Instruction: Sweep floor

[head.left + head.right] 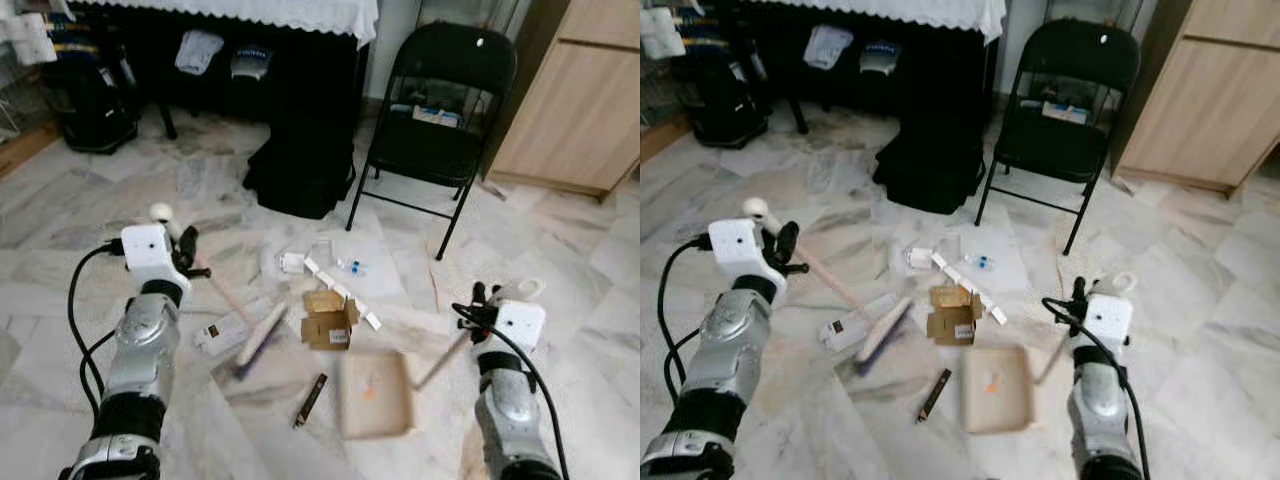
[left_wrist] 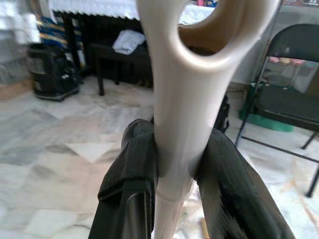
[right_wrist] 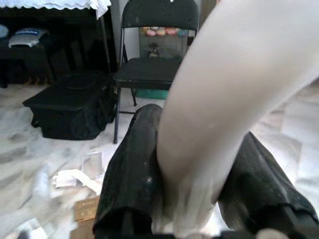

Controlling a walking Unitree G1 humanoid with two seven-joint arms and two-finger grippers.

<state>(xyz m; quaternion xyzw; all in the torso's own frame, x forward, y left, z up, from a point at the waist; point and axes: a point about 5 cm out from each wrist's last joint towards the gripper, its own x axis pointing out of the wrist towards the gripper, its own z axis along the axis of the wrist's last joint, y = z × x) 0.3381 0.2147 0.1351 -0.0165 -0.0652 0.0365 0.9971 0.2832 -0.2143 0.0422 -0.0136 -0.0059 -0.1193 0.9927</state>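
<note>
On the marble floor point(image 1: 90, 215) ahead lies the litter: a torn cardboard box point(image 1: 330, 320), white paper scraps point(image 1: 292, 263), a small dark stick point(image 1: 310, 399).

My left gripper point(image 1: 188, 252) has its fingers clamped on the broom handle point(image 2: 184, 119); the broom point(image 1: 258, 335) slants down so its head sits beside the box, ready to push debris across.

My right gripper point(image 1: 478, 297) is closed on the dustpan handle point(image 3: 224, 104), keeping the dustpan point(image 1: 375, 393) flat on the floor, mouth toward the pile, I judge.

Folding chair point(image 1: 435, 120) and black bag point(image 1: 300, 170) stand just beyond; chair legs may block long strokes.
</note>
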